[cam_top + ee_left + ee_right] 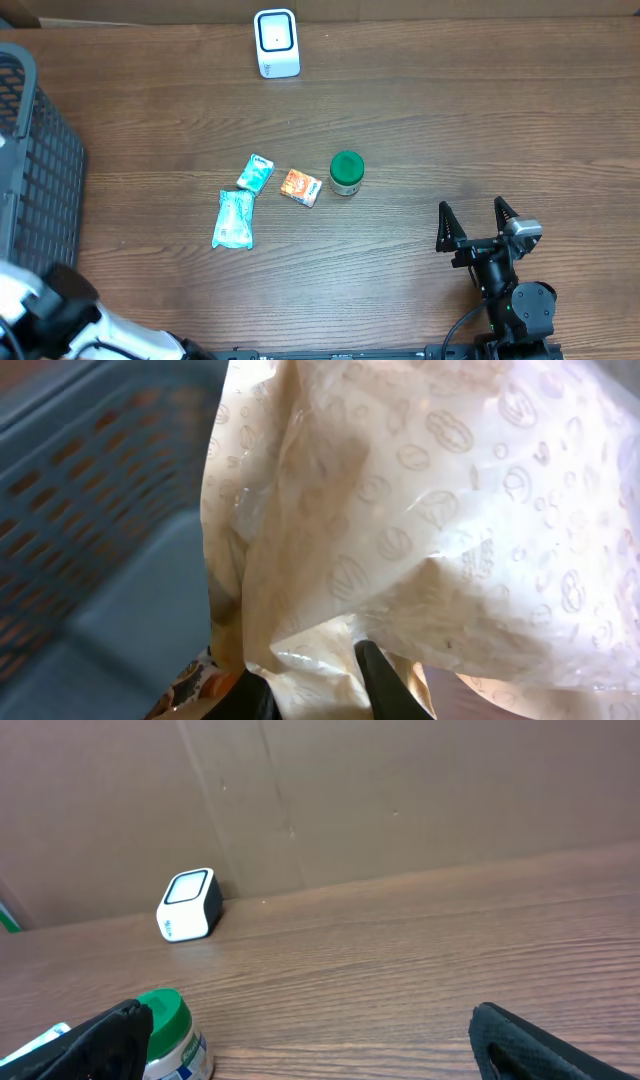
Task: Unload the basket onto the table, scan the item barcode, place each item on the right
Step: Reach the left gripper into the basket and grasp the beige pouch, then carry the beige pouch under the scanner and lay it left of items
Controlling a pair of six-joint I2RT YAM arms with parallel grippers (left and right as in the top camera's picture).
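The wooden bench (pixel 450 120) fills the overhead view. At its left edge stands a dark slatted basket (pixel 40 150), the biggest thing on it.

In the left wrist view a crinkled, translucent plastic bag (pixel 430 510) printed with small round marks fills most of the frame, with the basket's blue wall and floor behind it. The left claw (pixel 305 665) is pressed together on the bag's lower edge, and its two dark fingers (pixel 385 678) pinch the film between them. So the item hangs in that claw at the basket, well apart from the white scanner (pixel 277 43). The scanner stands upright at the far edge of the bench, in front of a brown wall.

The right claw (pixel 471 205) sits near the front right of the bench with its fingers spread wide and nothing between them, pointing toward the far edge.

Four small goods lie around the middle of the bench:
- A green-lidded jar (pixel 347 172) stands upright.
- A larger teal packet (pixel 234 219) lies flat to the jar's left.
- A smaller teal packet (pixel 255 172) lies just beside the larger packet's upper end.
- An orange box (pixel 301 187) rests between the smaller packet and the jar, close to both.
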